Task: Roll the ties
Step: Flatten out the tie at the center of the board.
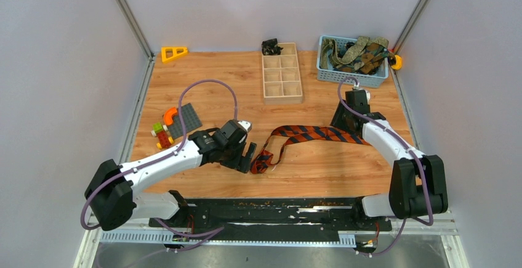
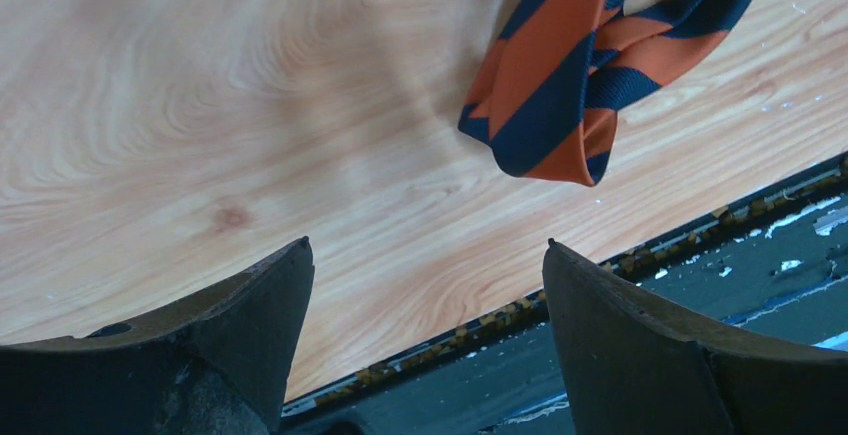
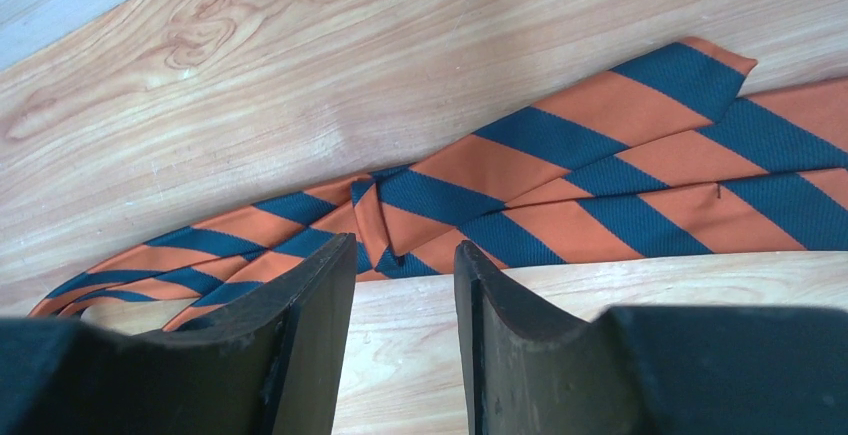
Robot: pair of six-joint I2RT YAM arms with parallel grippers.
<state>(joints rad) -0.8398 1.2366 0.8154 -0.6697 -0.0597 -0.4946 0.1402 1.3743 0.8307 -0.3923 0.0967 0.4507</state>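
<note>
Top external view | striped tie [image 1: 308, 135]: likely light, limp, slippery; grip looped end at lower centre | left gripper [image 2: 430, 245]: wide open, empty | right gripper [image 3: 400, 245]: half open, empty

One orange-and-navy striped tie [image 1: 308, 134] is counted on the tabletop [image 1: 203, 71]. More patterned ties [image 1: 360, 52] are heaped in one blue basket [image 1: 354, 78]; their number cannot be told, as they are tangled together. One wooden box [image 1: 282, 100] is counted, divided into eight compartments, with one dark bundle [image 1: 271, 47] at its far corner. One yellow triangle [image 1: 174, 53], one grey studded plate [image 1: 188, 119] and a few small coloured bricks [image 1: 162, 136] are counted. Two claws are seen: one left claw [image 2: 427, 245] and one right claw [image 3: 400, 245], each with two fingers.
</note>
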